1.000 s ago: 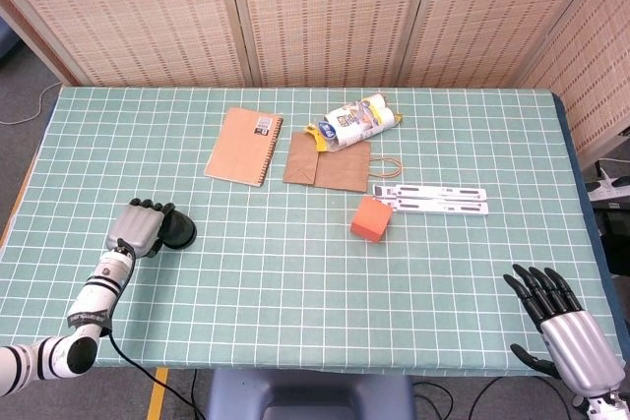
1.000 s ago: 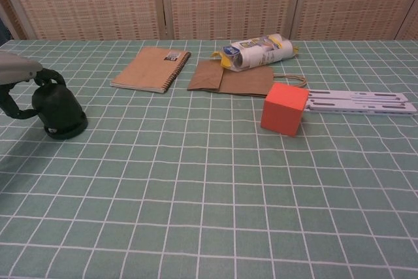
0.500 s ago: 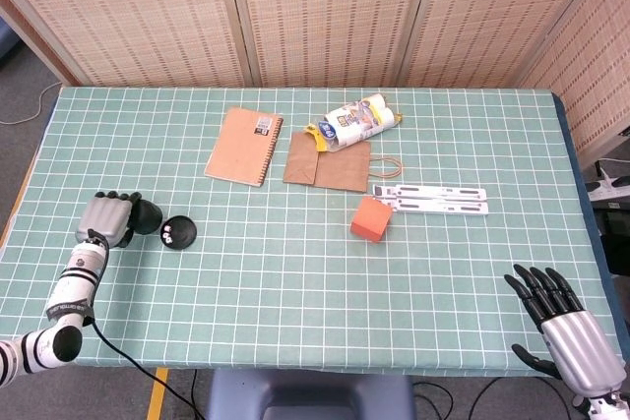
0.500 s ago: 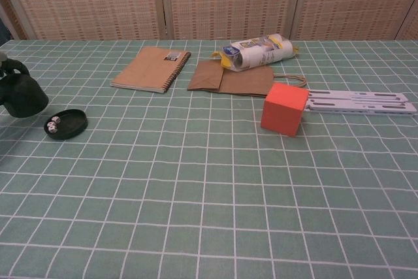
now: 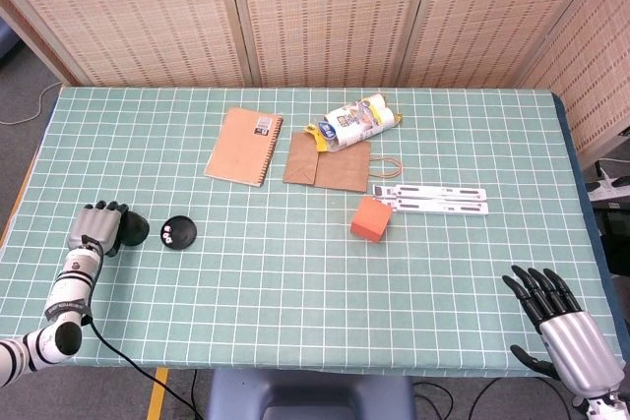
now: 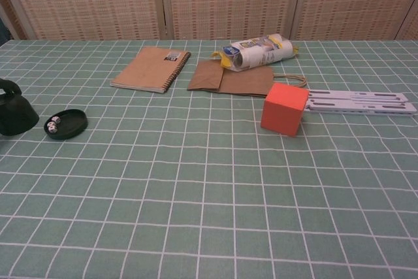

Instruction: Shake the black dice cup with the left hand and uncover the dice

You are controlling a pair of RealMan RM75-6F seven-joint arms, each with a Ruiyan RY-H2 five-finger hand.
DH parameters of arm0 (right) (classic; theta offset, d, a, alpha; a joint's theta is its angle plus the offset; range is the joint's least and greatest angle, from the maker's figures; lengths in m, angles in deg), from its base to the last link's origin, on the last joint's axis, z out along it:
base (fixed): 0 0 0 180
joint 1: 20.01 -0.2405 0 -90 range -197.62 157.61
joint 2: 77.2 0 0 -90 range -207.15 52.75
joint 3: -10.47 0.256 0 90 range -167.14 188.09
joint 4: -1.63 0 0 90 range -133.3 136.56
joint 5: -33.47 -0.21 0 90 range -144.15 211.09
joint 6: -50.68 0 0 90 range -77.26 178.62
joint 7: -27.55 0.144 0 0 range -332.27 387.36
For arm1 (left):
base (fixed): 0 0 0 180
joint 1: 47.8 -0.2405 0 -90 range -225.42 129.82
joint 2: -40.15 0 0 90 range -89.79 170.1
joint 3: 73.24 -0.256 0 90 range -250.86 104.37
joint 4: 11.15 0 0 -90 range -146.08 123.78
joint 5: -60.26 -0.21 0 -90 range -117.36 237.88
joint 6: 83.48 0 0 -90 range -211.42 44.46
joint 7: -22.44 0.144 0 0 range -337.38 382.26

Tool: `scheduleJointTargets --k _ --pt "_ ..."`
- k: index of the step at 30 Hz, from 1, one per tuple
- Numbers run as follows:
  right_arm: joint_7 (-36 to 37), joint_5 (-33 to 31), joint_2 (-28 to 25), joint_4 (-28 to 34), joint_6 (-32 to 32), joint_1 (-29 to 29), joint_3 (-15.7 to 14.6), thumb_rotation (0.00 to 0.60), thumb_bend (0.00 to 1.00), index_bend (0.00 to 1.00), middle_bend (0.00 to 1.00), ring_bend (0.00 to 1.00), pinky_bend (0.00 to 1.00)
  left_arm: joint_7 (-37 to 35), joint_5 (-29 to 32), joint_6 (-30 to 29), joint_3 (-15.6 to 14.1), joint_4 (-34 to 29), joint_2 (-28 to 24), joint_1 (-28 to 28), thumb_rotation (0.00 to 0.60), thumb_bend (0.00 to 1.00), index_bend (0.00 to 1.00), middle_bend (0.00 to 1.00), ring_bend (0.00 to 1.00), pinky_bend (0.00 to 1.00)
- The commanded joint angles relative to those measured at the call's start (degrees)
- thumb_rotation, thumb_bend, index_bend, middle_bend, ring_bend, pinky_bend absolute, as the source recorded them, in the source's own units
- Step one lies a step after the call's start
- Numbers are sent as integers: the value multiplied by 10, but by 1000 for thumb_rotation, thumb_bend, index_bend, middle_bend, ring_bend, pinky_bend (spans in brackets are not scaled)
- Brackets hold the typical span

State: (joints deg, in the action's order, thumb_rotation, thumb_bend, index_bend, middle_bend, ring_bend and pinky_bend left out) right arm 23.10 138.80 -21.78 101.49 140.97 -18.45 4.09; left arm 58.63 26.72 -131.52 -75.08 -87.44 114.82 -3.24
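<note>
My left hand (image 5: 95, 226) is letting go of the black dice cup (image 5: 134, 231) near the table's left edge. In the chest view the black dice cup (image 6: 16, 114) shows at the far left, low by the table surface, with a dark finger over its top. Just right of it lies the round black base dish (image 5: 181, 232) with small white dice (image 5: 167, 235) on it, uncovered. The chest view shows the same base dish (image 6: 70, 123) and dice (image 6: 52, 124). My right hand (image 5: 565, 327) hovers at the front right corner, fingers spread and holding nothing.
A brown notebook (image 5: 243, 146), a brown paper bag (image 5: 329, 161) and a snack packet (image 5: 361, 121) lie at the back middle. An orange cube (image 5: 370, 218) and a white folded stand (image 5: 439, 198) sit right of centre.
My left hand lifted the cup off the base dish and carried it left, then lower. The dice came into sight. The right hand stayed put.
</note>
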Motion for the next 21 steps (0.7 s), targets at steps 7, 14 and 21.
scheduleJointTargets --k 7,14,21 --pt "7 6 -3 -1 4 1 -3 600 80 0 0 0 0 -24 -34 -35 12 -68 -38 -15 600 425 0 0 0 183" --pt "13 -8 -4 2 -5 -1 -1 600 79 0 0 0 0 -332 -413 -220 2 -249 -133 -168 600 419 0 0 0 144" --pt "-5 -18 -1 7 -24 -6 -1 600 79 0 0 0 0 -352 -634 -461 -107 -156 -86 -346 600 419 0 0 0 70"
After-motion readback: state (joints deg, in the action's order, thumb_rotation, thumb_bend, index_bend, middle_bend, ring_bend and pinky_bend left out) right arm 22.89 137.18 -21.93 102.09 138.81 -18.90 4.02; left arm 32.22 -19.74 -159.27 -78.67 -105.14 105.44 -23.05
